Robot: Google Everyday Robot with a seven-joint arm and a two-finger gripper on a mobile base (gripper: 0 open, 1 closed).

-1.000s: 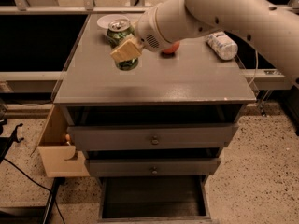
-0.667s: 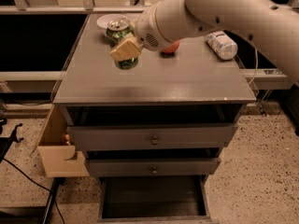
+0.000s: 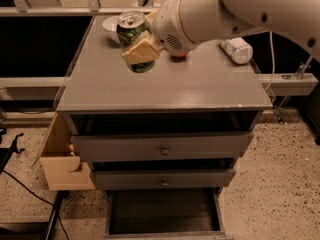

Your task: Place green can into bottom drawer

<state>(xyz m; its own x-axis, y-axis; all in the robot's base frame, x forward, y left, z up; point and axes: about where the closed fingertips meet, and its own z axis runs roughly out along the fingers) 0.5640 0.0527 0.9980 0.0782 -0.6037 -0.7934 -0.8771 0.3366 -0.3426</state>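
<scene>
Grip looks sound: the gripper (image 3: 142, 48) is clamped across the can (image 3: 131, 33), one tan finger (image 3: 141, 51) lying over its lower body, with the can tilted a little and lifted well clear of the cabinet (image 3: 165, 86) top, over its back left part. A white bowl (image 3: 110, 23) sits just behind the can at the cabinet's back edge, and a bottle (image 3: 236, 50) lies well apart at its back right corner, so neither stands in the way of a move forward. The bottom drawer (image 3: 164, 211) is pulled out at the cabinet's foot, its dark tray bare, while the two upper drawers (image 3: 164, 149) stand only slightly proud of the cabinet front. Doing this step well probably means carrying the can forward past the cabinet's front edge before lowering it, since the top overhangs and the upper drawers' faces and knobs jut into a straight descent. I would bring the can upright on the way, come down in front of the cabinet over the middle of the tray, and let go only when the can's base is low inside it, because a tilted, rounded can could roll or tip. The box (image 3: 62, 159) beside the cabinet's left flank is the wrong target to drift toward.
</scene>
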